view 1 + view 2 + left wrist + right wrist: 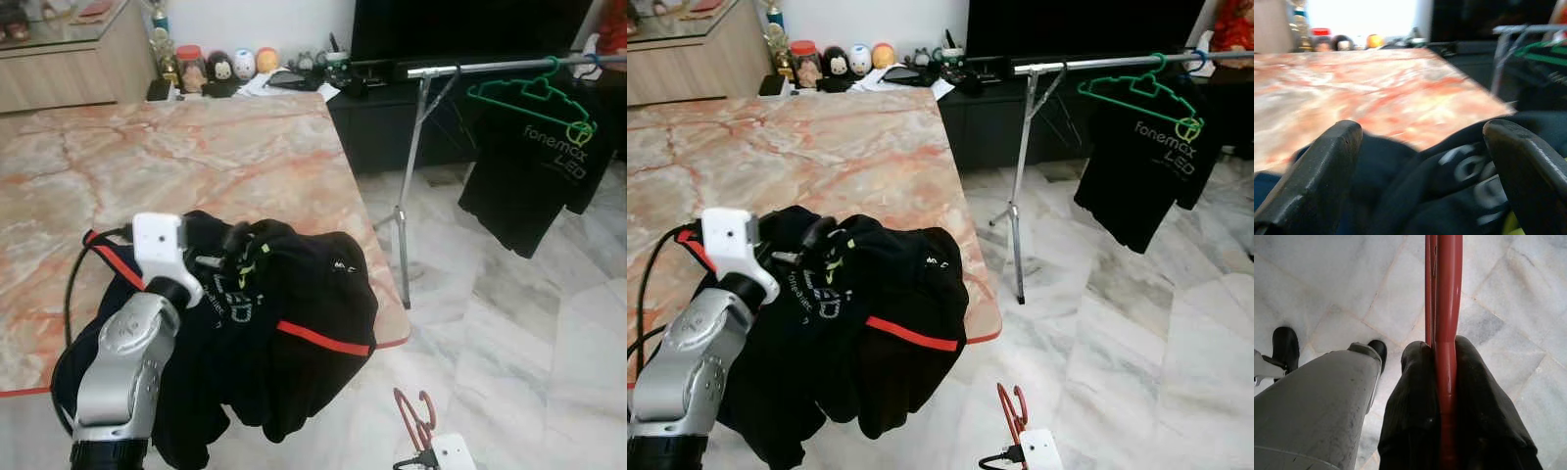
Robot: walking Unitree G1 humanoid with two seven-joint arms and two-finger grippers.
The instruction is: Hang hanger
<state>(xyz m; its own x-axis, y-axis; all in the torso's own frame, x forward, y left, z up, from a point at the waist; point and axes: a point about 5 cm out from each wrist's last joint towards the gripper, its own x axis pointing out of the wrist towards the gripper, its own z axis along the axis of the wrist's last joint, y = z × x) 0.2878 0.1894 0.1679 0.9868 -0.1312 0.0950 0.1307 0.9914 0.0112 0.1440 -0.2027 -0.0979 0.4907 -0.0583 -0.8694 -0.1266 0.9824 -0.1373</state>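
Two black fingers [1415,396] of right pincer [1444,382] clamp red hanger [1445,293].

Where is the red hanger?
The red hanger is clamped in the right gripper, low on the robot's right in the eye views, over the floor just past the table corner.

head stereo: down at table [196,157] | wrists: close-up

Shirts [265,333] on table [176,166], rack [490,69] right.
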